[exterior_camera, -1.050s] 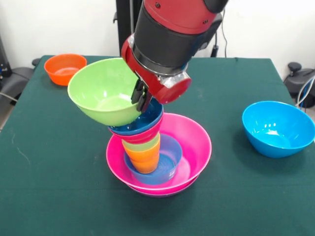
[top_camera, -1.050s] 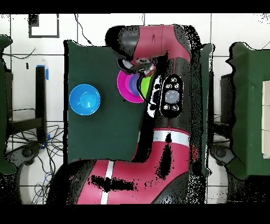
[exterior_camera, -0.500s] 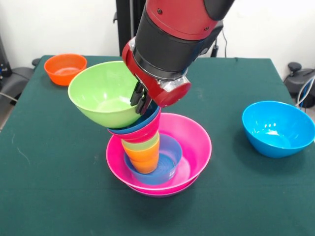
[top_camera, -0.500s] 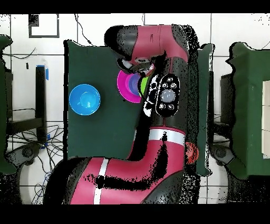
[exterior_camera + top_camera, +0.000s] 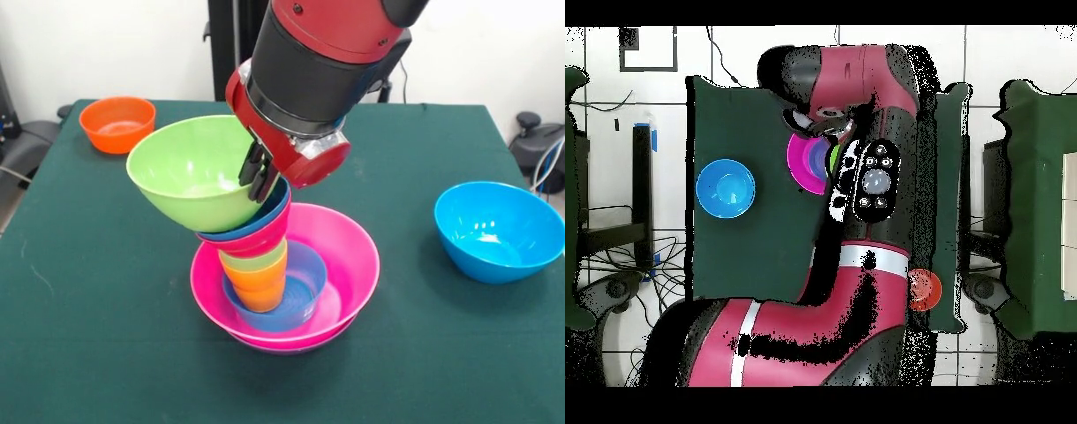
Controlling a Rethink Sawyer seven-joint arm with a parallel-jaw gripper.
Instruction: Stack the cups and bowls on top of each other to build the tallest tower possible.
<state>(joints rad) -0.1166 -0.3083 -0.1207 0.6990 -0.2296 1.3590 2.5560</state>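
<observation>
The gripper (image 5: 259, 179), closed on the right-hand rim of the lime green bowl (image 5: 194, 172), holds it tilted atop the leaning tower (image 5: 256, 252), the bowl overhanging the stack on the side toward the table's (image 5: 106, 291) left edge.

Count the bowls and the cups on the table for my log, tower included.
Bowls: 8 (pink bowl, purple bowl, lime green bowl, sky-blue bowl, light-blue bowl, dark-blue bowl, red bowl, orange bowl)
Cups: 2 (light green cup, orange cup)
Total: 10
</observation>
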